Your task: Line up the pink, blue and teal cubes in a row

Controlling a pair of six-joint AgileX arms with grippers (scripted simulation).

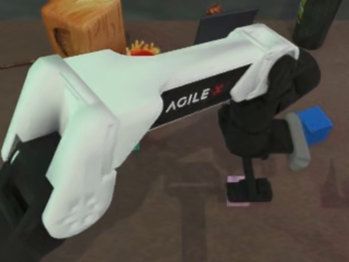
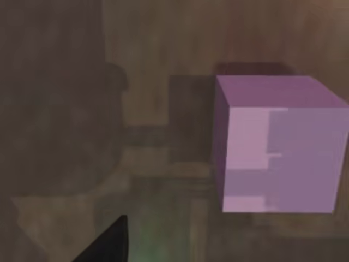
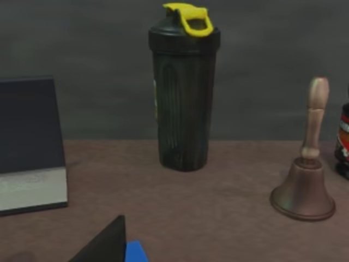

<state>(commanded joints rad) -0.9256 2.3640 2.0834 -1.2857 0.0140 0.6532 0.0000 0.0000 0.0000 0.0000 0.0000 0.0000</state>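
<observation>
My left arm reaches across the table, and its gripper (image 1: 248,190) hangs open right over the small pale pink cube (image 1: 238,203), which shows only at the edges beneath the black fingers. The left wrist view has the pink cube (image 2: 278,147) close ahead on the table, with one dark finger (image 2: 109,245) off to its side. The deep blue cube (image 1: 315,124) rests at the right. Only a sliver of the teal cube (image 1: 135,146) peeks from under the left arm. My right gripper (image 3: 155,256) is out of the top view, open, beside a corner of the blue cube (image 3: 136,252).
A wood-grain block (image 1: 82,24) and a red carton of fries (image 1: 143,50) stand at the back left. A dark upright panel (image 1: 226,24) and a black shaker with a yellow lid (image 3: 184,93) line the back. A bronze bell (image 3: 305,191) stands right of the shaker.
</observation>
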